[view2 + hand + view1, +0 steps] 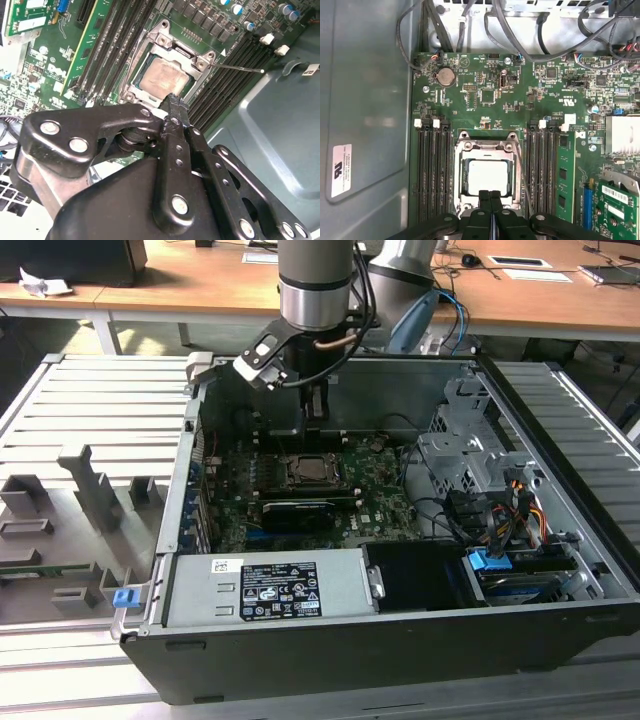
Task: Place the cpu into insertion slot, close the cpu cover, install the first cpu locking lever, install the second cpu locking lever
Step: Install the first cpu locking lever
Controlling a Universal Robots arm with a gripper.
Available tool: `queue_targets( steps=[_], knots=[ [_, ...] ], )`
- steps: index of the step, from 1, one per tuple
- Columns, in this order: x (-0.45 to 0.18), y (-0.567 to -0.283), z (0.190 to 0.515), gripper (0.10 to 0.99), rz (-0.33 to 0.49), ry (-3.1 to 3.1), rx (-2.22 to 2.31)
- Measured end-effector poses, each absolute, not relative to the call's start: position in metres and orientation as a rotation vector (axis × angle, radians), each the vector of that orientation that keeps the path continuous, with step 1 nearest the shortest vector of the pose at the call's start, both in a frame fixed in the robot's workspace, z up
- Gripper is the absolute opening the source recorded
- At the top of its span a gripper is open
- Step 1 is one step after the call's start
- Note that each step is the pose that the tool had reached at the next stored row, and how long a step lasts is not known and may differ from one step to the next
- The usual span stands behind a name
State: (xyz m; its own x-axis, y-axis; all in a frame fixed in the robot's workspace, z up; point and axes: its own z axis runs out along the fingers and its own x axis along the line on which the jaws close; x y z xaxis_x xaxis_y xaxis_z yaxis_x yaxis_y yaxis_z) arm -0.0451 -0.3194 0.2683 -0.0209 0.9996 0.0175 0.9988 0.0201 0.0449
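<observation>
The cpu (488, 176) lies flat in the insertion slot (462, 172) on the green board, its pale metal top showing through the window of the cpu cover (485, 146). The silver cover frame rests down around the chip. A thin locking lever (240, 67) runs along one side of the socket, its tip angled out over the memory slots. My gripper (490, 196) hangs just above the socket's edge, shut with nothing between the fingers (172, 102). In the exterior view the gripper (315, 428) stands over the cpu (312, 472) inside the open case.
Black memory slots (432, 170) flank the socket on both sides. A long black card (298, 512) lies in front of the socket. The power supply (265, 588), drive cage (465, 455), cables (480, 515) and the grey case wall (365, 100) hem in the board.
</observation>
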Motion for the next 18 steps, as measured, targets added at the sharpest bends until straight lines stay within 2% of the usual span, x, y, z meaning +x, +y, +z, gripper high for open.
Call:
queue_targets(
  steps=[18],
  knots=[
    [-0.0453,-0.3193,0.2684,0.106,0.073,2.549,1.815]
  ],
)
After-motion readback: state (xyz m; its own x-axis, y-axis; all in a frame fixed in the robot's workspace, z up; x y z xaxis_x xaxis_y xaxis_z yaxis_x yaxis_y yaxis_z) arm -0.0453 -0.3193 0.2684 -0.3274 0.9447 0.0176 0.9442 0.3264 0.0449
